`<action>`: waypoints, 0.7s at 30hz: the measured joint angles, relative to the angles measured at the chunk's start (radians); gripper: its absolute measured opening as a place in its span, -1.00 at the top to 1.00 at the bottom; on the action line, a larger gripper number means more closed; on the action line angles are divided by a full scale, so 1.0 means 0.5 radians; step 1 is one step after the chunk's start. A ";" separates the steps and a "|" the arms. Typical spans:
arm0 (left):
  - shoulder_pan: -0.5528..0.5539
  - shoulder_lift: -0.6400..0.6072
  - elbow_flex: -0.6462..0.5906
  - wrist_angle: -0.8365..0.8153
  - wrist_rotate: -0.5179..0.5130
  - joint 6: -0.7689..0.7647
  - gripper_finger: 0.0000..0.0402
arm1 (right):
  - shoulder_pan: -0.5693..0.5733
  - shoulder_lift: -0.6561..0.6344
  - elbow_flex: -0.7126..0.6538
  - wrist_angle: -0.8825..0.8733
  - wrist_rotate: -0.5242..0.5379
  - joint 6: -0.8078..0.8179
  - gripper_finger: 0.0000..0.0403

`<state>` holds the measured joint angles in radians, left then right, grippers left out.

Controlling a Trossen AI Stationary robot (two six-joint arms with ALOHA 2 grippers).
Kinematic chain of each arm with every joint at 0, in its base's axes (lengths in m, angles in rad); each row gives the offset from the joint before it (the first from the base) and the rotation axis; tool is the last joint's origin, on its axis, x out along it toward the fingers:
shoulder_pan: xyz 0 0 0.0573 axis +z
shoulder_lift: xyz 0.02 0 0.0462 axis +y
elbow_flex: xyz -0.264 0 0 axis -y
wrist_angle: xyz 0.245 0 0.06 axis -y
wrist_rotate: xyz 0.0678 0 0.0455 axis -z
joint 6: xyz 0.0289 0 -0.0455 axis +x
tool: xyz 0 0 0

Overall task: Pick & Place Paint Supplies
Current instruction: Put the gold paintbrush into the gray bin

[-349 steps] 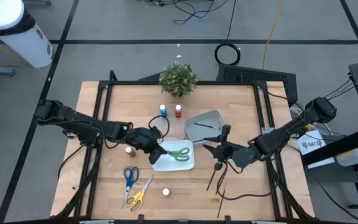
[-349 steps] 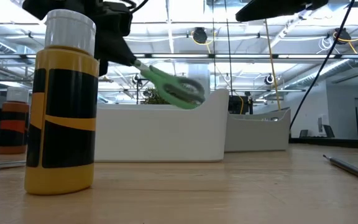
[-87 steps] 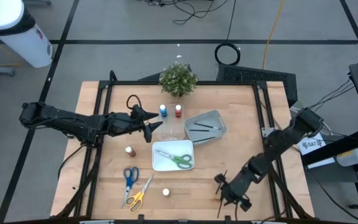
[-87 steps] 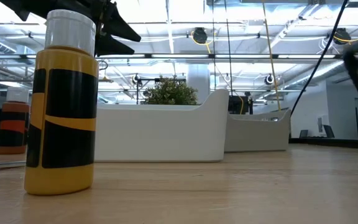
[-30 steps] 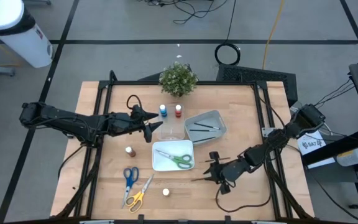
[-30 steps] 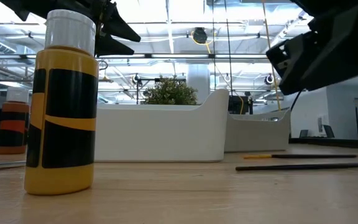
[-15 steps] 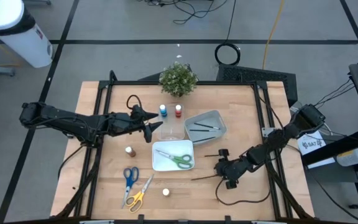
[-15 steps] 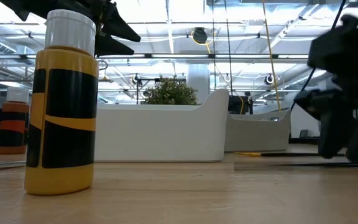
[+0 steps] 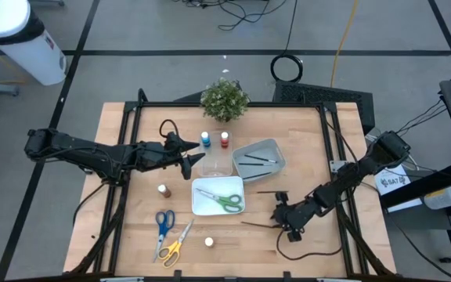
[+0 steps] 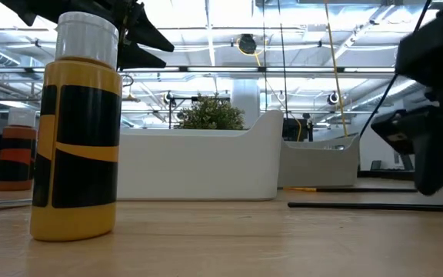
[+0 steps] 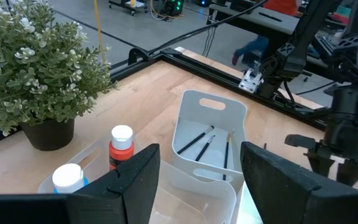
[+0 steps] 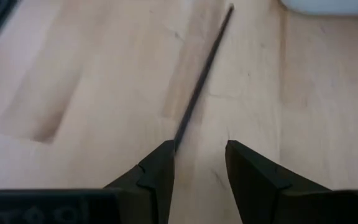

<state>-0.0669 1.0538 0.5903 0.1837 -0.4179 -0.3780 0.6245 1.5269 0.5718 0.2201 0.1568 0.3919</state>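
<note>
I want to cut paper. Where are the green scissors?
In the high view, the green scissors lie inside the white tray mid-table, in front of the grey tray.

The wooden table [image 9: 131, 235] stands on a grey floor [image 9: 131, 31] crossed by dark lines that mark out large squares. Loose cables [image 9: 241, 12] lie on the floor beyond the table's far edge, with a black coiled ring [image 9: 286, 68] nearer its far right corner. A white cylinder [image 9: 18, 39] stands off the far left corner. Across the table, the low view shows a hall with rows of bright ceiling lights [image 10: 206, 58] and beams.
</note>
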 joint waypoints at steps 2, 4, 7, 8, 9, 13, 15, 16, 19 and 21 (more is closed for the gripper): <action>0.000 0.000 0.000 0.000 0.000 0.000 -0.18 | 0.023 0.000 0.046 -0.028 0.001 -0.015 0.36; 0.000 0.000 0.000 0.000 0.000 0.000 -0.18 | 0.048 0.000 0.103 -0.086 0.001 -0.013 0.36; 0.000 0.000 0.000 0.000 0.000 0.000 -0.18 | 0.097 0.001 0.178 -0.177 0.054 0.076 0.36; 0.000 0.000 0.000 0.000 -0.001 0.000 -0.18 | 0.111 0.011 0.187 -0.199 0.073 0.115 0.36; 0.001 0.000 0.000 0.000 0.000 0.000 -0.18 | 0.130 0.021 0.187 -0.217 0.109 0.152 0.36; 0.000 0.000 0.000 0.001 -0.001 0.001 -0.18 | 0.178 0.079 0.186 -0.368 0.240 0.284 0.36; 0.000 0.000 0.000 0.001 0.000 0.000 -0.18 | 0.187 0.111 0.186 -0.387 0.259 0.335 0.36; 0.000 0.000 0.000 0.001 0.000 -0.001 -0.18 | 0.191 0.131 0.186 -0.371 0.265 0.347 0.36; 0.001 0.000 0.000 0.001 -0.001 -0.002 -0.18 | 0.219 0.175 0.189 -0.357 0.284 0.358 0.36; 0.000 0.000 0.000 0.001 -0.001 -0.003 -0.18 | 0.233 0.212 0.192 -0.370 0.294 0.358 0.36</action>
<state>-0.0669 1.0538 0.5903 0.1841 -0.4183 -0.3794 0.7411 1.6327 0.6678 0.0349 0.3041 0.5710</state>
